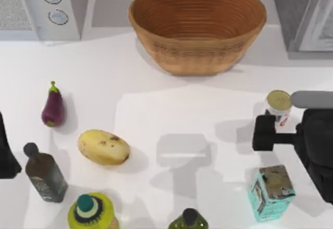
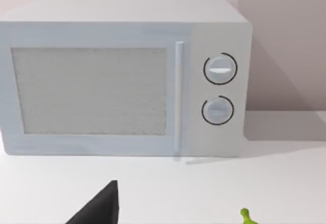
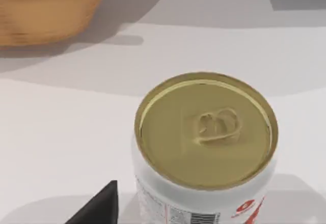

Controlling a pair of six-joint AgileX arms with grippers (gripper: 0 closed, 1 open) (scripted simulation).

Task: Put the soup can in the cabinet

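The right claw [image 1: 270, 127], whose grip I cannot tell, hangs just beside the small white-and-red, gold-topped soup can [image 1: 279, 105] in approach, so closing around it likely comes next.

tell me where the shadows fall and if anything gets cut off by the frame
Top view: the basket casts a soft shadow on the table toward the left; bottles are cropped at the bottom edge. Right wrist view: the soup can is cut off low.
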